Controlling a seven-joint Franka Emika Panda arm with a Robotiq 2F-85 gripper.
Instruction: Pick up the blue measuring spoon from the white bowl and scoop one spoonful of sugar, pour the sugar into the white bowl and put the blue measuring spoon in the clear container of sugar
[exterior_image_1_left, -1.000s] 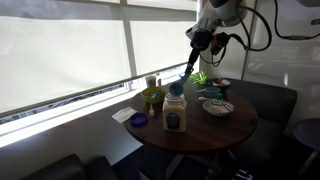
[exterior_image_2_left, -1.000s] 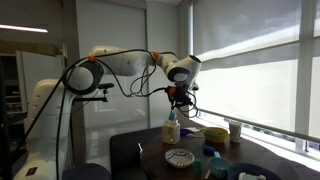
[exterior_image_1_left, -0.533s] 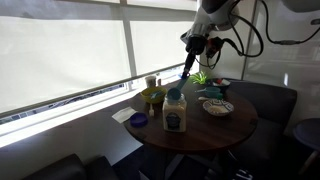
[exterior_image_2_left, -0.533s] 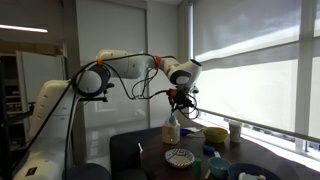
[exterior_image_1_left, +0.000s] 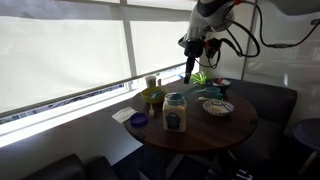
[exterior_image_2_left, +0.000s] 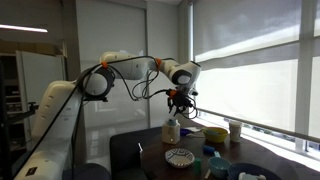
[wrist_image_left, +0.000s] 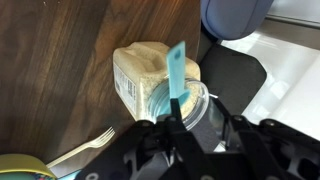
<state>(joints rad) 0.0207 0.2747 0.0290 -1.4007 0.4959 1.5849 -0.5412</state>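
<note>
Wrist view shows the small blue-teal plastic measuring spoon resting below the black robot gripper, in the mouth of the clear rounded jar of sugar, which stands upright on the dark round wooden table. The spoon lies over the jar's round mouth as seen from above, and its near end is free of the fingers. The jaws stand parted, with a clear gap between the two fingers, so the thin spoon is not pinched between both. Pale cream-white sugar shows through the jar's wall above its dark label. In both exterior views the gripper hovers above the jar, apart from its top, and the spoon's teal-blue shows at the jar's mouth. The wide shallow white bowl sits on the same table, near the jar but not touching it. A small round purple-blue jar lid lies on the jar's other side, near the table's edge, and a yellow-green bowl stands just behind the sugar jar, toward the window.
</note>
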